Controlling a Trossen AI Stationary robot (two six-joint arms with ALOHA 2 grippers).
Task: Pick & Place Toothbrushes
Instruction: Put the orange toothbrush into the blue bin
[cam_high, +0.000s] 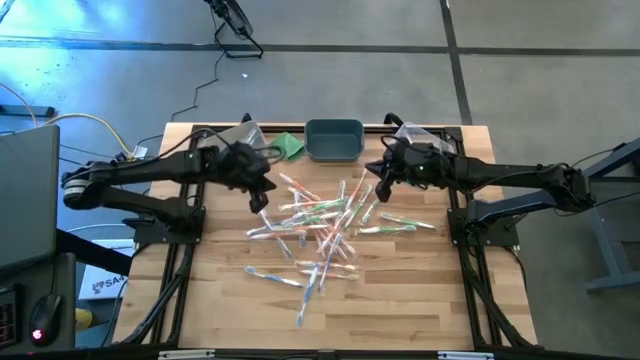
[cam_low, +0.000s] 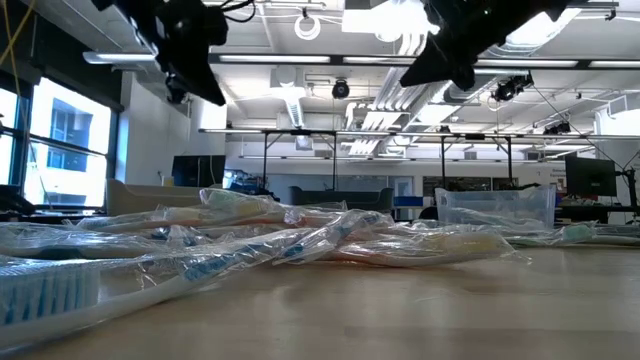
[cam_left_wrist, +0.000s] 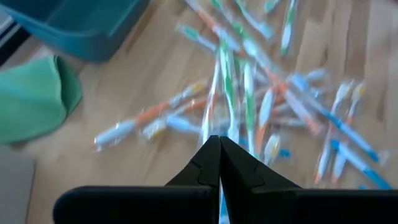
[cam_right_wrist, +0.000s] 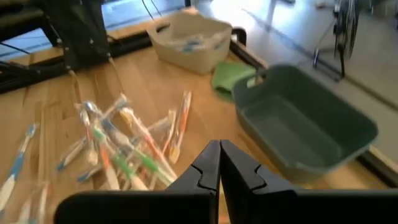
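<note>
Bins are sitting along the table's far edge: a teal bin (cam_high: 333, 139) showing a bare floor in the right wrist view, a pale bin (cam_right_wrist: 188, 38) holding a few toothbrushes near the left arm, and a clear bin (cam_high: 418, 134) by the right arm. A green cloth (cam_high: 290, 146) is lying just beside the teal one. The toothbrushes (cam_high: 322, 222) are sprawling in a loose heap mid-table, bare wood showing along the near edge. Left gripper (cam_high: 262, 199) is hovering over the heap's left side, fingers pressed together, empty. Right gripper (cam_high: 380, 190) is hanging over its right side, likewise pressed together.
</note>
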